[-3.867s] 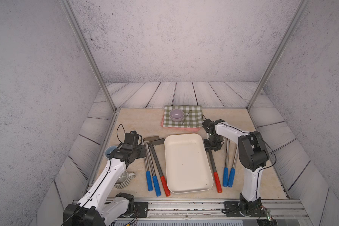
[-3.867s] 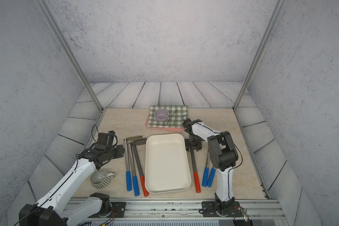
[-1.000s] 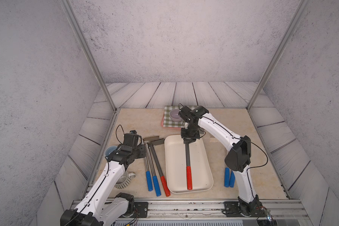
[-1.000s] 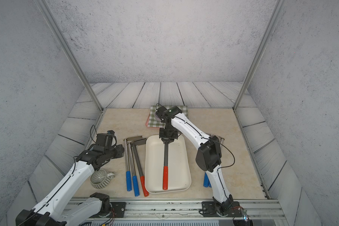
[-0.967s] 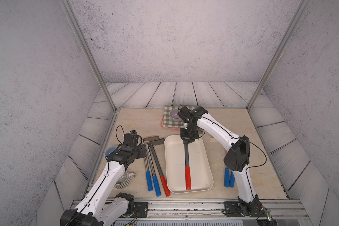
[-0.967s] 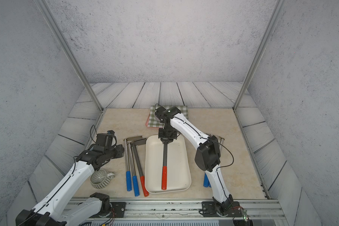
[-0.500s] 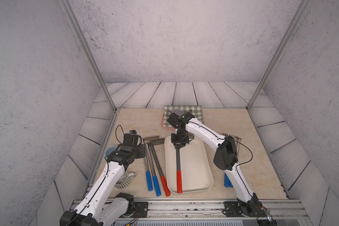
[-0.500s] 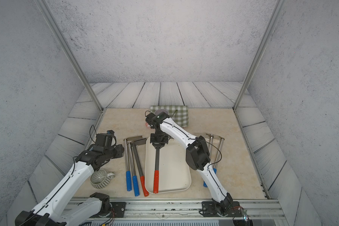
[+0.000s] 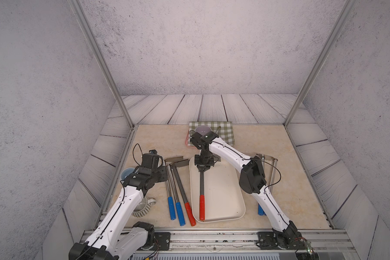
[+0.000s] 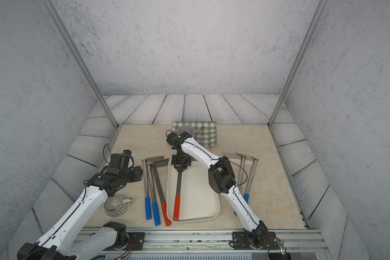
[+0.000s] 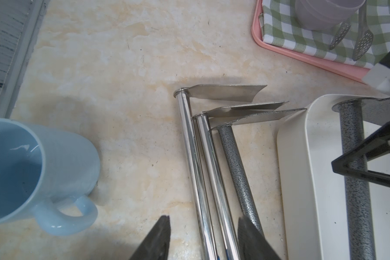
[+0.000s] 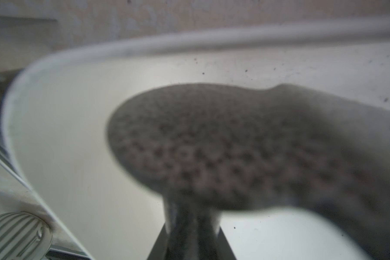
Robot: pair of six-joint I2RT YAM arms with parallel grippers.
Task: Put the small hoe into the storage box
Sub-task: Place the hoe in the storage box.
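The small hoe [image 9: 201,186] has a dark speckled shaft and a red handle. My right gripper [image 9: 203,167] is shut on its shaft just below the head, which fills the right wrist view as a blur [image 12: 212,146]. The hoe runs lengthwise over the left part of the cream-white storage box [image 9: 239,191], its red handle near the box's front left corner. I cannot tell whether the handle touches the box floor. My left gripper [image 11: 203,218] stands open above the shafts of three other hoes [image 9: 176,180] lying left of the box, with nothing held.
Two more blue-handled hoes [image 10: 250,175] lie right of the box, partly behind the right arm. A light blue mug [image 11: 20,166] and a ribbed grey cup [image 9: 142,208] stand at the left. A pink tray [image 11: 291,54] with a checked cloth and a purple cup sits behind the box.
My right gripper has carried the hoe leftward, from the table right of the box to its left part. The left arm has not moved.
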